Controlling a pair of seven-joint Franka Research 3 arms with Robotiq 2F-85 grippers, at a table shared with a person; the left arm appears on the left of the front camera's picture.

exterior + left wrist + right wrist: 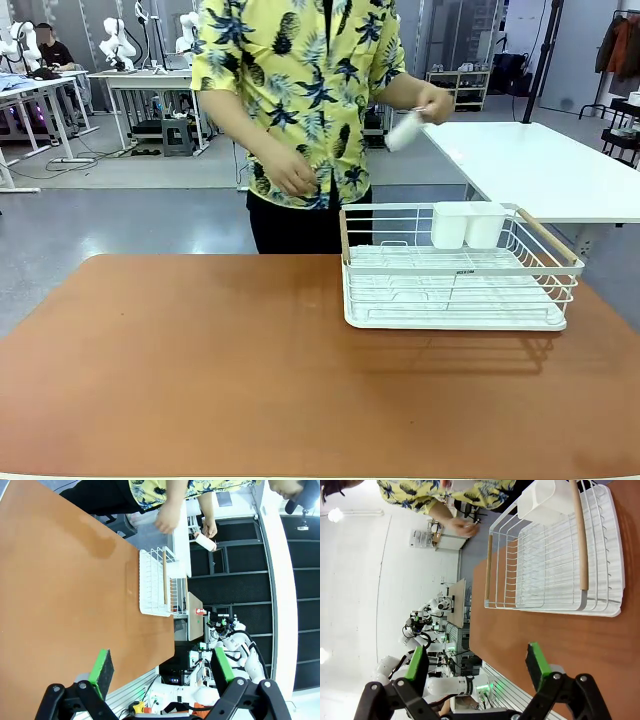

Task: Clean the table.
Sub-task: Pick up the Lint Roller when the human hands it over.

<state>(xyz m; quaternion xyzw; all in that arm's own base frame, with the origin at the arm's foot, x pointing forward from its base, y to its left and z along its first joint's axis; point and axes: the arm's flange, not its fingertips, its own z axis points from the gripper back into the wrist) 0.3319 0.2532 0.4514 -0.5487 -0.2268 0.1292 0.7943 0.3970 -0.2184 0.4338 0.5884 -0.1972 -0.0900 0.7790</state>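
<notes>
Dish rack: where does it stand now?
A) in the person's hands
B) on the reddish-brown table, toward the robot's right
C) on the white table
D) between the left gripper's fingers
B: the dish rack rests flat on the reddish-brown table, toward the robot's right side.

blurred white item [405,131] held by person [300,90], table [200,380] cropped at edges
</notes>
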